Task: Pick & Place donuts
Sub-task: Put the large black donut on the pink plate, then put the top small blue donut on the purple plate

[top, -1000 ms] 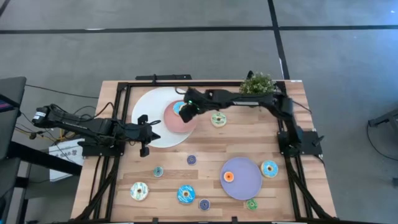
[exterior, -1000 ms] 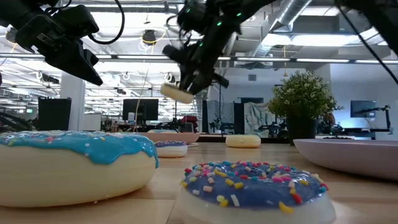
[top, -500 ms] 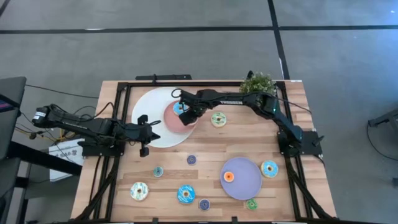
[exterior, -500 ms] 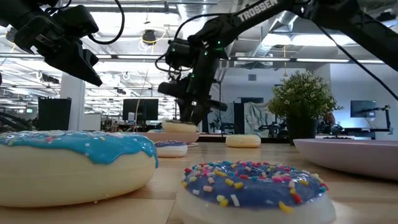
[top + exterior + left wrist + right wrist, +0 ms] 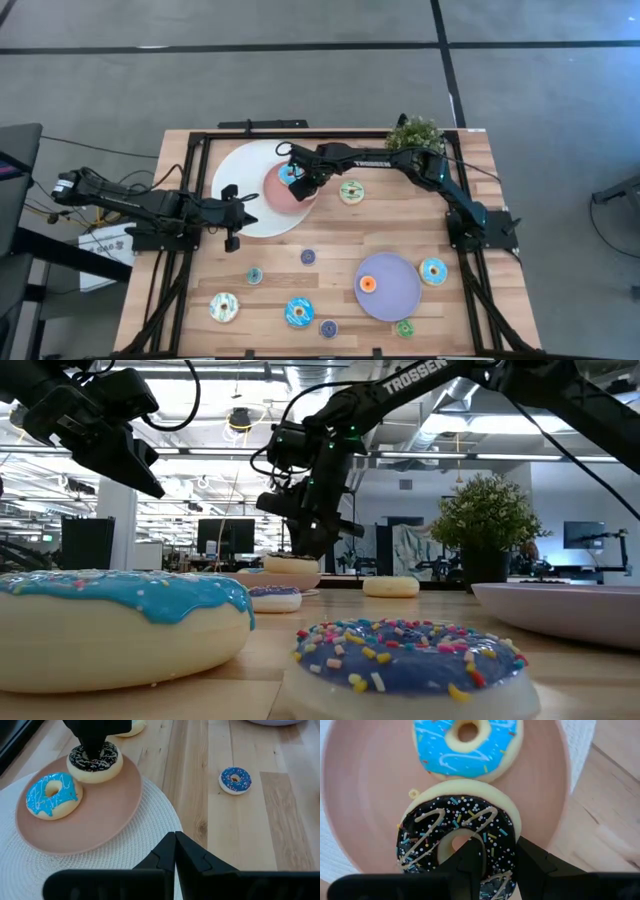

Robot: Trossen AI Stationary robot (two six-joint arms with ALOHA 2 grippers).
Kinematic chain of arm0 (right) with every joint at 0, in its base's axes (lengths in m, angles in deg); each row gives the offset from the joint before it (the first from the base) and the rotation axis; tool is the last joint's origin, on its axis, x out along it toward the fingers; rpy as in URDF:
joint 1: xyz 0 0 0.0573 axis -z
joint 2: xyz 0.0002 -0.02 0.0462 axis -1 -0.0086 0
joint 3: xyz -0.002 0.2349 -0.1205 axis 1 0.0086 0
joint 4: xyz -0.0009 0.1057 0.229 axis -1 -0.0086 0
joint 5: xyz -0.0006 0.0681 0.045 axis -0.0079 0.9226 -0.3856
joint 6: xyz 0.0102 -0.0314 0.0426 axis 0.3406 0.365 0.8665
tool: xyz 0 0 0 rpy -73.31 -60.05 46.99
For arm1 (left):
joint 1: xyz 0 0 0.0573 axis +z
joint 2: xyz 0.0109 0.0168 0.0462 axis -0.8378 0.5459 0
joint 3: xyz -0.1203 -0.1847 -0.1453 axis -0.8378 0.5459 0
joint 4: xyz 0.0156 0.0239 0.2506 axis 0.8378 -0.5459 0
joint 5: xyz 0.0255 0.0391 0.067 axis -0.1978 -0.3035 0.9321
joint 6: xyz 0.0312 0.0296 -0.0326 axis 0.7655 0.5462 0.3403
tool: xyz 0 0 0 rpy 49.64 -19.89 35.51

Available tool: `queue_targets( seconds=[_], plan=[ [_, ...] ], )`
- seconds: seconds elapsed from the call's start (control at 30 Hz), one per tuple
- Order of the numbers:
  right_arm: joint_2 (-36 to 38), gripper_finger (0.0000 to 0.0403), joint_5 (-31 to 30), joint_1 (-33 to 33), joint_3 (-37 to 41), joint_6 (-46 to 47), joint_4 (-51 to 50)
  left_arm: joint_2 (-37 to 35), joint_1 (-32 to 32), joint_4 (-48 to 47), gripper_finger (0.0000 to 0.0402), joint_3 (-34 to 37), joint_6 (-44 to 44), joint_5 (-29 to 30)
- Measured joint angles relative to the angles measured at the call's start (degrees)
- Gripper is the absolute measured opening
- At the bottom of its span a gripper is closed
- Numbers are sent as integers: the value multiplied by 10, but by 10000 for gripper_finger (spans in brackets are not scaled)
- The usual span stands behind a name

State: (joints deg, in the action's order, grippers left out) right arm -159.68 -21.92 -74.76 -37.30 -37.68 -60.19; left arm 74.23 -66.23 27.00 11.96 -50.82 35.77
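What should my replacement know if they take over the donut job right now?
Right gripper: fingers gripping the brown-iced donut, set on the pink plate, not released.
Left gripper: shut, empty, waiting over the white mat.
Done: blue-iced donut on the pink plate; small orange donut on the lavender plate.
Left: release, then collect the donuts scattered on the table.

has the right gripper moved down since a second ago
Yes. In the low view the right gripper has come down, bringing the chocolate donut from well above the pink plate to rest on it.
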Motion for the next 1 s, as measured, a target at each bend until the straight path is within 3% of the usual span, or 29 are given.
queue_targets(
  seconds=[0.37,0.8,1.0],
  plan=[
    [0,92,2,-4,0,-18,5,0,0,0,0,0,0,0],
    [1,199,4,-4,0,-31,-4,0,0,0,0,0,0,1],
    [1,229,3,-2,0,-31,-7,0,0,0,0,0,0,1]
  ],
)
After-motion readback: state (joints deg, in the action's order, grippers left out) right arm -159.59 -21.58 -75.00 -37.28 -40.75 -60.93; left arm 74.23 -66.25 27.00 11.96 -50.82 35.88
